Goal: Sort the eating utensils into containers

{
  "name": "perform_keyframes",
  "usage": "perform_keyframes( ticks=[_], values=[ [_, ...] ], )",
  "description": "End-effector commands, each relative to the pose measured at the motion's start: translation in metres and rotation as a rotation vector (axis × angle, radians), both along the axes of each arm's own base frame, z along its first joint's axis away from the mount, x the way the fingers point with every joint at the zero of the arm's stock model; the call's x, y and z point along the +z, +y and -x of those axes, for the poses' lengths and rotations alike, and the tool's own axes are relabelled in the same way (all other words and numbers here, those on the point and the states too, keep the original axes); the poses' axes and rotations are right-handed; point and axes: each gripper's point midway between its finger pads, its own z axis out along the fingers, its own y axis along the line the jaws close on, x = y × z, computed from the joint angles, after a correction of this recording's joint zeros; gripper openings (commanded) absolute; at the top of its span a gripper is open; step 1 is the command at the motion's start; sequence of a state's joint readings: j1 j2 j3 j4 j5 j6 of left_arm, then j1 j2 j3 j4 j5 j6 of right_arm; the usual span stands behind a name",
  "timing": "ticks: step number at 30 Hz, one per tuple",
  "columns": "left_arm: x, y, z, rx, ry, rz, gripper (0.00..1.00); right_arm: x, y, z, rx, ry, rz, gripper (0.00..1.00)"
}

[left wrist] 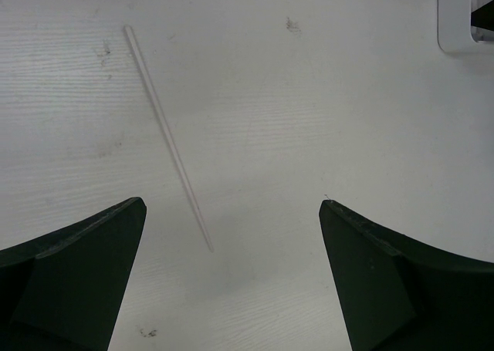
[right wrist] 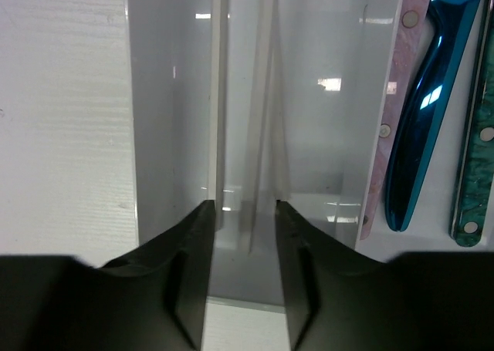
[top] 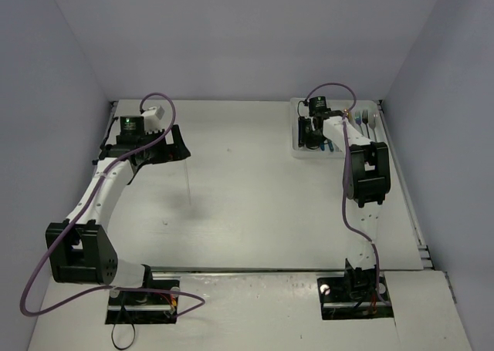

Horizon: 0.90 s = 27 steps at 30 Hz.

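One pale stick [left wrist: 170, 139] is left on the surface [left wrist: 347, 96] beneath my wide-open left tool [left wrist: 231, 204], while my narrowly parted right tool [right wrist: 245, 204], gripping nothing, hangs over the far-right tray [right wrist: 166, 96] holding the other utensils [right wrist: 421, 96].

One tray [right wrist: 170, 135]; three pale sticks [left wrist: 168, 135] [right wrist: 218, 96] [right wrist: 261, 96]; one pink handle [right wrist: 395, 96]; one blue handle [right wrist: 428, 96]; one teal handle [right wrist: 475, 173].

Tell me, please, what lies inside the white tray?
Pale sticks lie in its left compartment; pink handle, blue handle and teal handle lie further right. The right claw covers part of its near end.
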State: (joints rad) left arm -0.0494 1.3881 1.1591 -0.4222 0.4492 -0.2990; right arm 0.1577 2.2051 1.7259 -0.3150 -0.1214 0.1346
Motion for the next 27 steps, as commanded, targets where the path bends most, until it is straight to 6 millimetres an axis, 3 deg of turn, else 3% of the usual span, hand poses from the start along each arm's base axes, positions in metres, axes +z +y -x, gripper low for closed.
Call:
perform_keyframes(
  ticks=[1, 3, 8, 13, 14, 17, 27],
  values=[
    [0.020, 0.006, -0.014, 0.020, -0.063, -0.030, 0.97, 0.046, 0.003, -0.015, -0.007, -0.090, -0.030, 0.41],
    [0.020, 0.009, -0.014, 0.029, -0.063, -0.043, 0.97, 0.057, 0.005, -0.018, -0.005, -0.109, -0.038, 0.45],
    [0.007, 0.019, -0.016, 0.060, -0.040, -0.101, 0.97, 0.126, 0.011, -0.029, 0.014, -0.239, -0.081, 0.51],
    [-0.030, 0.026, -0.018, 0.071, 0.062, -0.163, 0.97, 0.203, 0.022, -0.027, 0.058, -0.387, -0.153, 0.53],
    [-0.031, 0.025, -0.018, 0.061, 0.066, -0.171, 0.97, 0.211, 0.022, -0.026, 0.059, -0.404, -0.157, 0.53],
    [-0.058, 0.023, -0.022, 0.029, 0.146, -0.231, 0.97, 0.231, 0.023, -0.017, 0.077, -0.440, -0.160, 0.54],
    [-0.108, 0.011, -0.043, -0.016, 0.242, -0.393, 0.88, 0.209, 0.010, 0.008, 0.095, -0.394, -0.084, 0.54]
  ],
)
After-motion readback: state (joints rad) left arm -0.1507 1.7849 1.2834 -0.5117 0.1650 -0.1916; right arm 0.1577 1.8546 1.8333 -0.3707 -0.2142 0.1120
